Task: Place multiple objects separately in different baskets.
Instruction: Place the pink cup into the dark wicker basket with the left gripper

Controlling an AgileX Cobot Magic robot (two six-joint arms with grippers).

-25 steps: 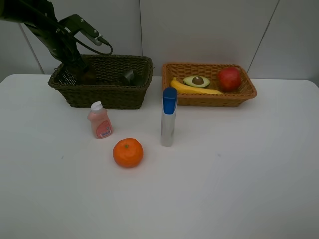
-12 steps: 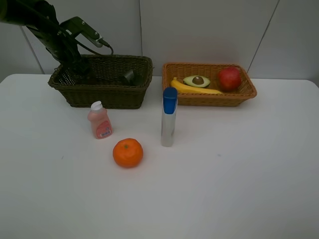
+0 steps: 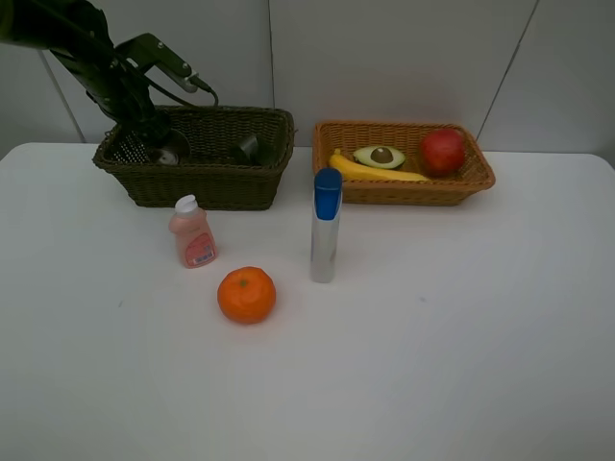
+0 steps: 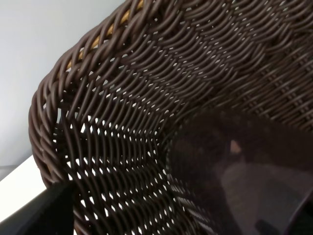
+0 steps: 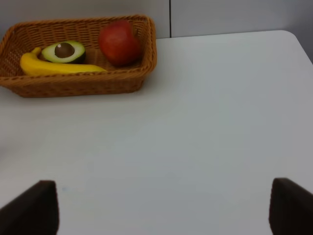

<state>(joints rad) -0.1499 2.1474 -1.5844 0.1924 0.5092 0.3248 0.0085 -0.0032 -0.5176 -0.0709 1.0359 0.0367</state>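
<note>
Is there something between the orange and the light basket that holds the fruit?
Yes. The silver blue-capped tube stands upright, roughly on the straight line from the orange to the light basket. Passing over or around it seems wise.

I can read no text, number or brand in any view. The one printed item I can find is a label (image 3: 200, 252) on the front of the pink bottle (image 3: 192, 233) standing on the desk. In the high view its print is too small to make out, and neither wrist view shows it.
</note>
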